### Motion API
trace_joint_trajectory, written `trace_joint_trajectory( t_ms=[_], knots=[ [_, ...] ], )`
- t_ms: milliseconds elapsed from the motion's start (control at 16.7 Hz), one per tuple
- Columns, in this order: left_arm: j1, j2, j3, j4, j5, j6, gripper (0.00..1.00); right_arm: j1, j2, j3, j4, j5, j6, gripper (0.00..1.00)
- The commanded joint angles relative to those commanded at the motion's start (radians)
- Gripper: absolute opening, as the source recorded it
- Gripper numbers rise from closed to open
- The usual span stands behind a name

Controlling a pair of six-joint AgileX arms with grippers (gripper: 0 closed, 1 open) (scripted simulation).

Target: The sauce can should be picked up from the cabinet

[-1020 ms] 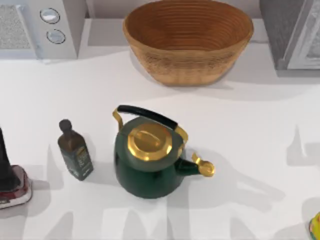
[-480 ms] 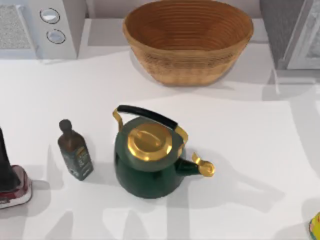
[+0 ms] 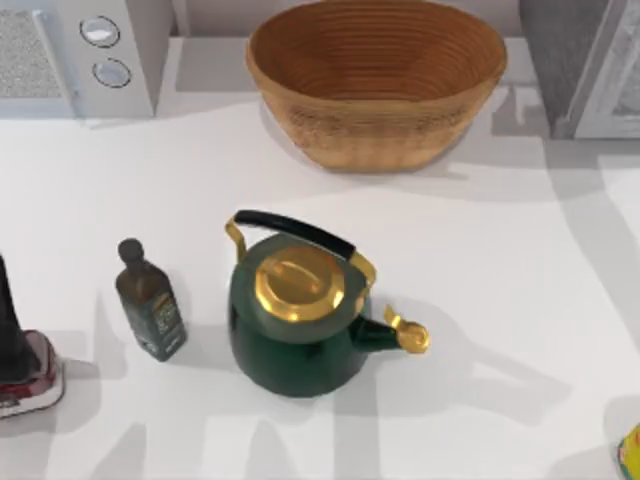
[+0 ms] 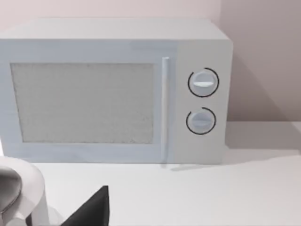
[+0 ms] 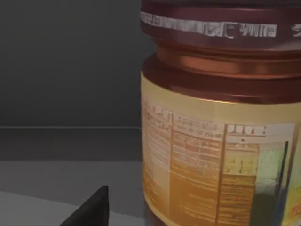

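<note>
The sauce can (image 5: 221, 122) stands upright close in front of my right wrist camera, with a dark red lid and band over a tan printed label. It sits inside the cabinet (image 5: 66, 70), whose dark grey walls and floor surround it. A dark tip of my right gripper (image 5: 91, 209) pokes in low, beside the can and apart from it. From above, the cabinet (image 3: 555, 50) is at the table's back right corner, its white framed door (image 3: 612, 80) beside the grey side. A black and red item stands at the table's left edge.
A green kettle (image 3: 295, 325) with a gold lid stands mid-table, and a dark oil bottle (image 3: 150, 305) is left of it. A woven basket (image 3: 375, 85) sits at the back centre, a white microwave (image 3: 80, 55) at the back left. A yellow object (image 3: 630, 452) lies at the front right edge.
The shadow over the table's right side has slid back toward the cabinet. The kettle, bottle and basket have not moved.
</note>
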Motion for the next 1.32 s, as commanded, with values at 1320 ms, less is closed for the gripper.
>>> trace_joint_trajectory(
  t_ms=[1320],
  knots=[
    [0.0, 0.0, 0.0, 0.0, 0.0, 0.0, 1.0, -0.049, 0.204, 0.16, 0.054, -0.037, -0.001, 1.0]
  ],
)
